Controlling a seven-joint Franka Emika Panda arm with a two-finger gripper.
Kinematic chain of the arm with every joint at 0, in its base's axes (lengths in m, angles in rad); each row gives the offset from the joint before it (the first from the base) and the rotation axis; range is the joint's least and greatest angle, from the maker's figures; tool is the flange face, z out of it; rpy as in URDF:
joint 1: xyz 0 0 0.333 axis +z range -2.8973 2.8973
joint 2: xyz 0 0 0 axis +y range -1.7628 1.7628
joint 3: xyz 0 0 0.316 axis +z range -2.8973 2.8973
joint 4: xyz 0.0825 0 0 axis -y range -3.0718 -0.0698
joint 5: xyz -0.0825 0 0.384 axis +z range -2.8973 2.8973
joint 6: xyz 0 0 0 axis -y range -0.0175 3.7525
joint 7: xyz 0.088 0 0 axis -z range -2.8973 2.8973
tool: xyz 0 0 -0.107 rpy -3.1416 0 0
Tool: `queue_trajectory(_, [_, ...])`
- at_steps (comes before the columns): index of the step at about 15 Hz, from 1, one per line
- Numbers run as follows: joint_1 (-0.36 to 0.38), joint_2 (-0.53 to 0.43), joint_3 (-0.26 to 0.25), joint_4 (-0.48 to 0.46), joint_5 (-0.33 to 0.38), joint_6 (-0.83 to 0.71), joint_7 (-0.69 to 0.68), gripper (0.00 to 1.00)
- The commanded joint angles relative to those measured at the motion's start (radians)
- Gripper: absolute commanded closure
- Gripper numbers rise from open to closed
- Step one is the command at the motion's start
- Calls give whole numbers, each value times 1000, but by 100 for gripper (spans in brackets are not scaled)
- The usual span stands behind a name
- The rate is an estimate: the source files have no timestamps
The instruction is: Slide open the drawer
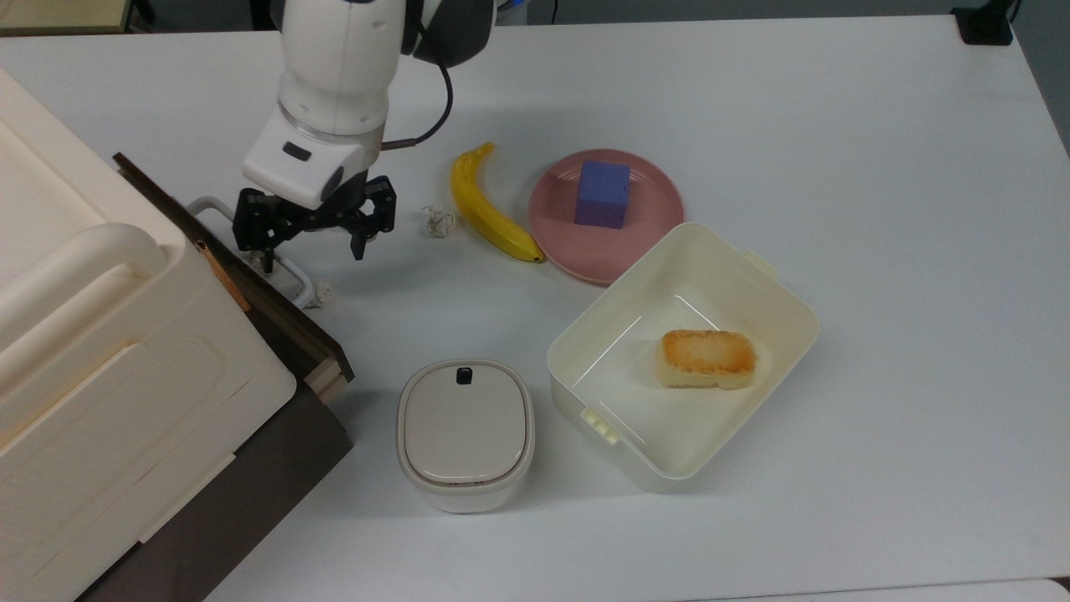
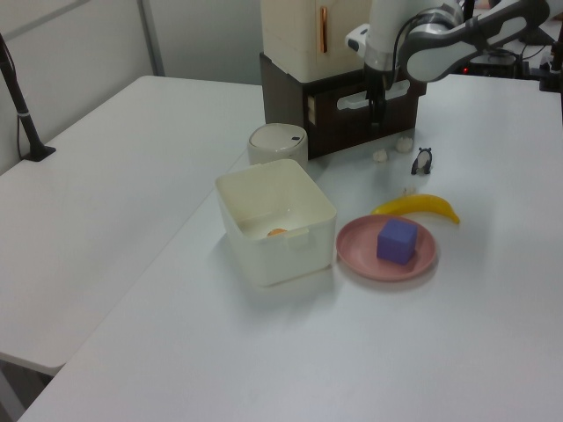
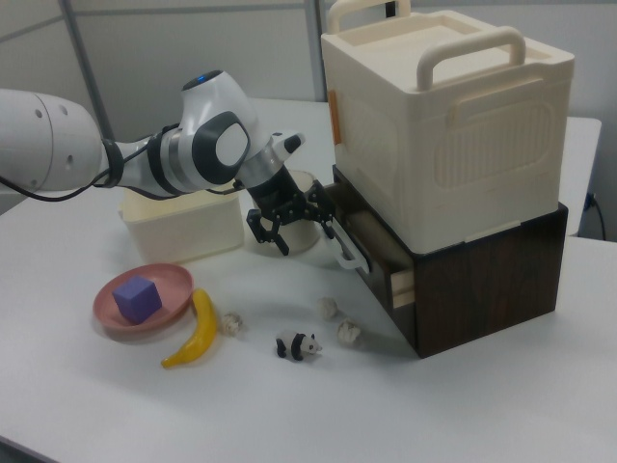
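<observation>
Your gripper (image 1: 312,247) sits spread wide at the drawer (image 3: 378,253).
One fingertip hooks inside the white handle (image 1: 288,272); nothing clamped.

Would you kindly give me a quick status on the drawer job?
Gripper open, one finger hooked behind the handle. Drawer barely out. Paper balls and toy panda on table in front.

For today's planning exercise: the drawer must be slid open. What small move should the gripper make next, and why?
Probably pull away from the cabinet. The open gripper seems to have one finger hooked inside the white handle of the drawer, which looks barely out; pulling should slide it open.
</observation>
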Motion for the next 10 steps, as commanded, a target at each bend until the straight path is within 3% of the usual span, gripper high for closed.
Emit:
queue_trajectory(1, [40, -16, 0, -44, -7, 9, 48, 0])
queue_trajectory(5, [50, -28, 19, -50, -7, -9, 172, 0])
queue_trajectory(10, [47, -85, 88, -51, -4, -217, 232, 0])
